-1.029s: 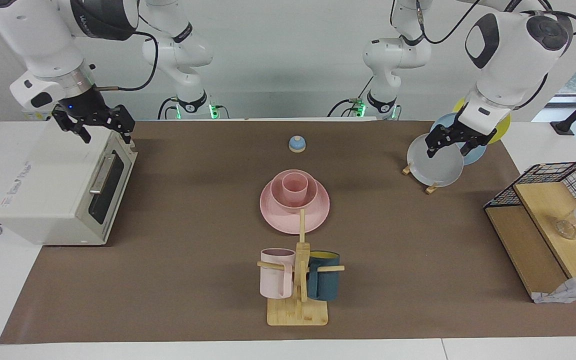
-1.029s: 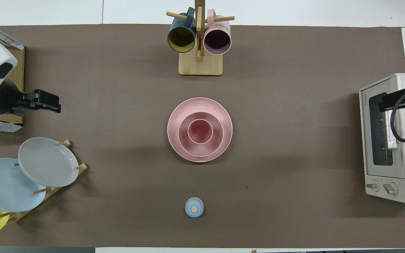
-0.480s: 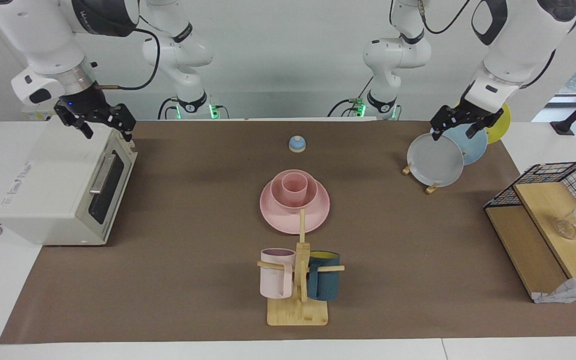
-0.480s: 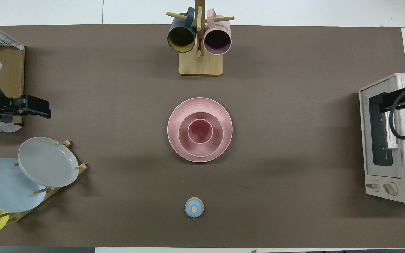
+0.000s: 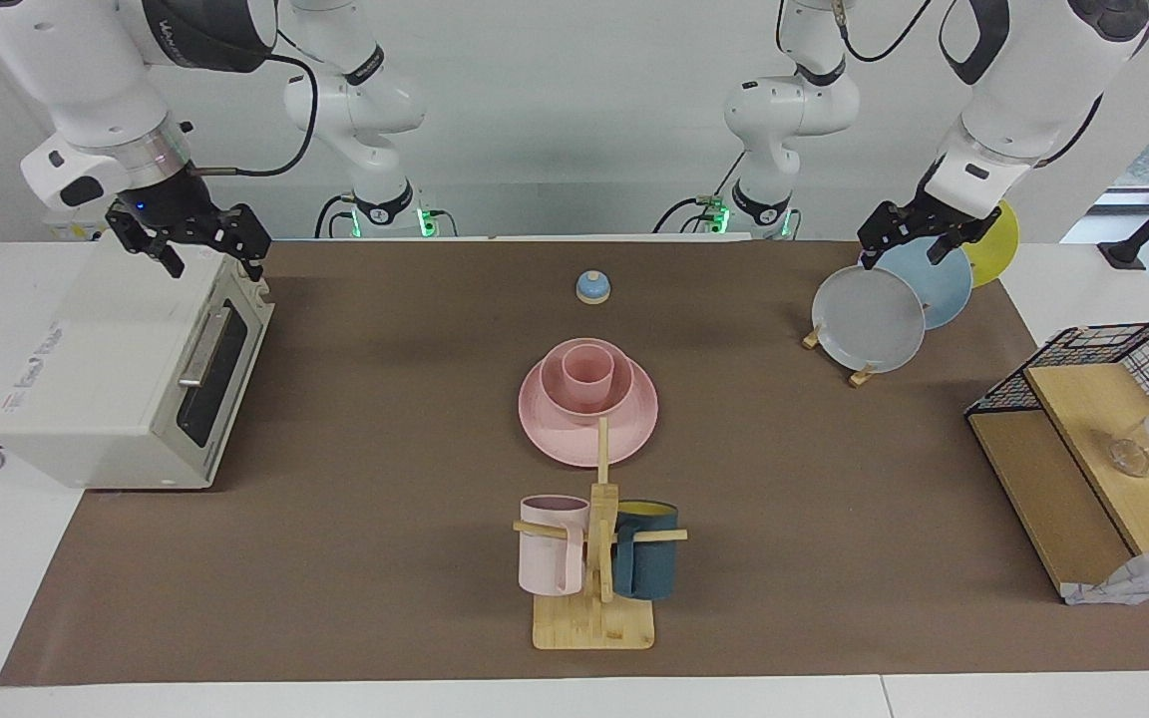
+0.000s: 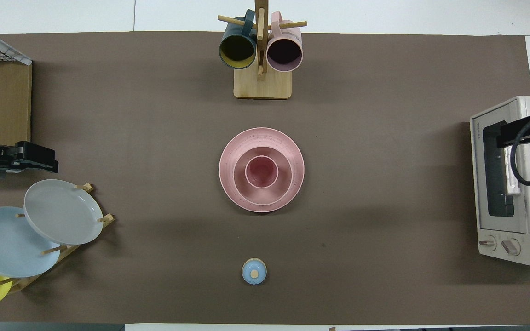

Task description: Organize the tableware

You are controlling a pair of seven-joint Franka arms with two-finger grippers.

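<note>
The pink tableware sits nested at the middle of the table. The wide plate (image 5: 587, 442) (image 6: 261, 138) carries the bowl (image 5: 626, 387) (image 6: 262, 196), and the small cup (image 5: 588, 371) (image 6: 262, 171) stands upright inside the bowl. My left gripper (image 5: 912, 249) (image 6: 39, 158) hangs open and empty above the rack of plates at the left arm's end. My right gripper (image 5: 213, 265) (image 6: 504, 136) is open and empty above the top of the toaster oven. Neither gripper is near the pink set.
A toaster oven (image 5: 136, 369) stands at the right arm's end. A rack holds grey, blue and yellow plates (image 5: 869, 319). A mug tree (image 5: 594, 558) with two mugs stands farther out than the pink set. A small blue knobbed piece (image 5: 592, 287) lies nearer. A wire-and-wood shelf (image 5: 1083, 449) is there too.
My left gripper has risen and drawn back over the plate rack toward its own base. My right gripper has barely shifted above the oven. The pink set has not moved.
</note>
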